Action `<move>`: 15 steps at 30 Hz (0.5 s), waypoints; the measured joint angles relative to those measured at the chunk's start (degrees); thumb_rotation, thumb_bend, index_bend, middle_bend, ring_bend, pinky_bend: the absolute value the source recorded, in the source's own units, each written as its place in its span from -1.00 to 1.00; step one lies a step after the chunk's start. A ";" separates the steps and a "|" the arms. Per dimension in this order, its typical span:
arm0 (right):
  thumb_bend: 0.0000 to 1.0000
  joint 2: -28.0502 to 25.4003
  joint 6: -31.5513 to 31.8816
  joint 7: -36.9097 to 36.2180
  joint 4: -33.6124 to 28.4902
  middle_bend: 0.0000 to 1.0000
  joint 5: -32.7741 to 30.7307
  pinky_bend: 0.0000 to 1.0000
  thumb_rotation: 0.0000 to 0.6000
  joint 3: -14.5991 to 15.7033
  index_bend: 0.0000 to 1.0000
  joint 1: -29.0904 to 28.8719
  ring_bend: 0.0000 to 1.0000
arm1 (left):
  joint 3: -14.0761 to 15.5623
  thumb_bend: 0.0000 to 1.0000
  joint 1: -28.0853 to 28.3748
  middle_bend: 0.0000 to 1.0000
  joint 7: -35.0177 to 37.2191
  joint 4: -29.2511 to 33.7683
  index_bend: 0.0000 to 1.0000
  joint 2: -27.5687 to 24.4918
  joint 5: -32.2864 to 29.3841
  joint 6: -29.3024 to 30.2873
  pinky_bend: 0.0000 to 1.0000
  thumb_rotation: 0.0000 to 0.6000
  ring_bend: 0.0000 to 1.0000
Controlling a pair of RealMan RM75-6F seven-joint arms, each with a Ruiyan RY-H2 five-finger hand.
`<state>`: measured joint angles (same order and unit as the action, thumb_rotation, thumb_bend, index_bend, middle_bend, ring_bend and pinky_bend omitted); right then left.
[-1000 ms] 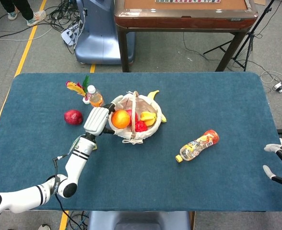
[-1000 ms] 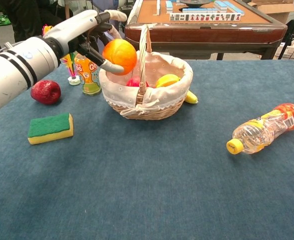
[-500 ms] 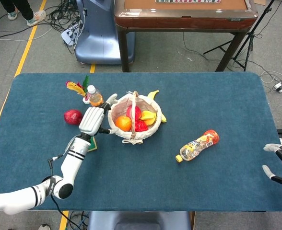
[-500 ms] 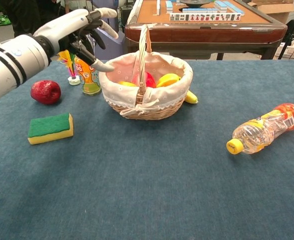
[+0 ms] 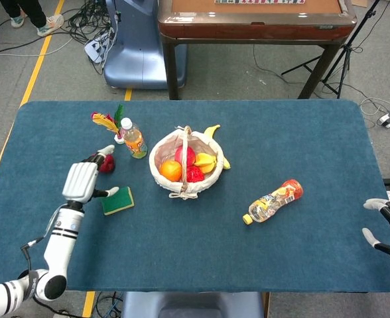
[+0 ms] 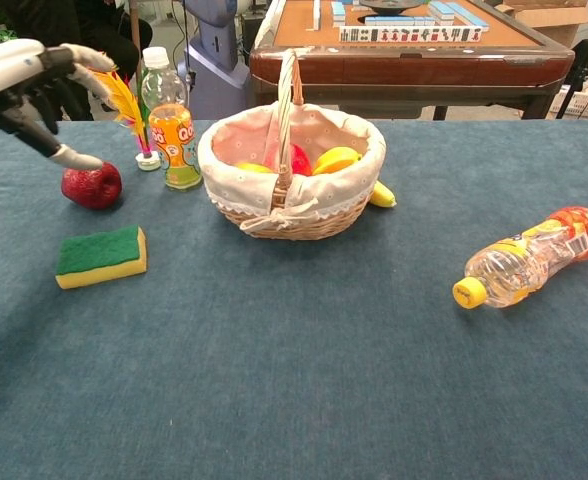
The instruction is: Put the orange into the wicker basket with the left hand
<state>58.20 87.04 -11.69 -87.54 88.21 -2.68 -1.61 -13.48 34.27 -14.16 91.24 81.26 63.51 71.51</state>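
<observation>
The orange lies inside the wicker basket, beside a red fruit and a banana; in the chest view its top shows over the basket rim, left of the handle. My left hand is open, fingers spread, well left of the basket above the table near the sponge; the chest view shows the left hand at the upper left edge, holding nothing. My right hand hangs open at the table's right edge.
A red apple, a green-and-yellow sponge, a small orange drink bottle and a feather toy stand left of the basket. A plastic bottle lies on its side at the right.
The orange left my left hand and dropped into the basket. The left hand then drew back to the left, away from the basket, with fingers spread. The right hand stayed put.
</observation>
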 measured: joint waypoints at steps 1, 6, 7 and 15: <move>-0.47 0.03 -0.07 -0.03 0.04 -0.35 0.01 -0.16 1.00 -0.01 -0.28 -0.06 -0.40 | 0.84 -0.77 -1.44 -0.58 -0.44 0.53 -0.62 -0.64 0.22 1.53 -0.21 1.00 -0.35; -0.47 0.34 -0.74 -0.14 0.32 -0.35 0.10 -0.16 1.00 -0.05 -0.28 -0.56 -0.40 | 4.21 -0.77 -6.85 -0.58 -2.28 2.56 -0.57 -2.70 2.29 7.77 -0.25 1.00 -0.35; -0.47 0.41 -0.92 -0.18 0.37 -0.35 0.11 -0.16 1.00 -0.06 -0.28 -0.67 -0.40 | 5.24 -0.77 -8.18 -0.58 -2.77 3.16 -0.56 -3.17 3.34 9.42 -0.25 1.00 -0.35; -0.47 0.91 -2.04 -0.44 0.80 -0.35 0.76 -0.16 1.00 0.18 -0.24 -1.58 -0.40 | 11.79 -0.77 -15.41 -0.58 -7.75 7.88 -0.56 -6.47 10.42 17.29 -0.30 1.00 -0.35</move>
